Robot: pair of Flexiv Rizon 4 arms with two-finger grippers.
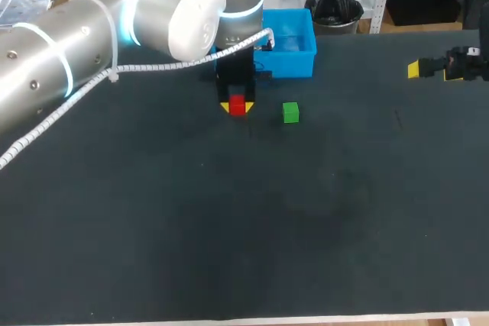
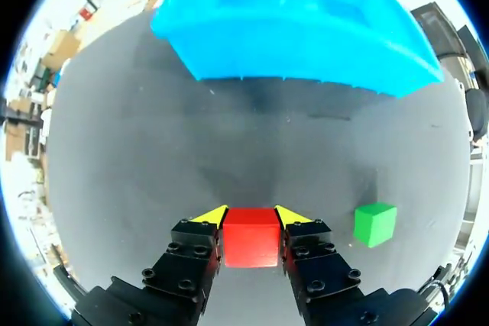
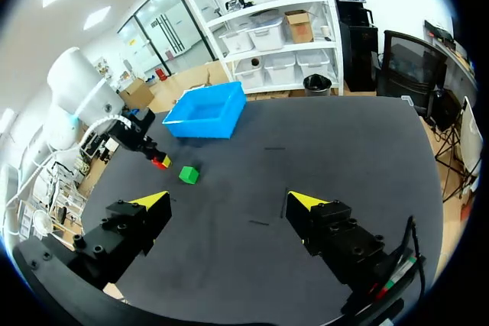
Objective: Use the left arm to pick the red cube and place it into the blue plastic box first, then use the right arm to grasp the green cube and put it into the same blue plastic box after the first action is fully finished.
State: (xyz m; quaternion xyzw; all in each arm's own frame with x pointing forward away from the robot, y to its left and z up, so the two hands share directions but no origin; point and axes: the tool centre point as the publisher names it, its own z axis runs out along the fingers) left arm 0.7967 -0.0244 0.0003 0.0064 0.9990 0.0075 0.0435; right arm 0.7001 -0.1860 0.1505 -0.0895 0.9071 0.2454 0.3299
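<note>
Even overhead light, soft shadows on the dark table [image 1: 229, 234]

Left arm [image 1: 92, 28] spanned from 9 o'clock edge to far middle of dark table [image 1: 229, 227]. Left gripper [image 1: 237, 107] pointed down, yellow tips tight against both sides of red cube [image 1: 238, 103]. Green cube [image 1: 290, 112] sat near, at red cube's 3 o'clock, not touching. Blue plastic box [image 1: 289, 55] stood at red cube's 1 o'clock, by far edge. Right gripper [image 1: 432, 71] hung well apart, at green cube's 2 o'clock.
</note>
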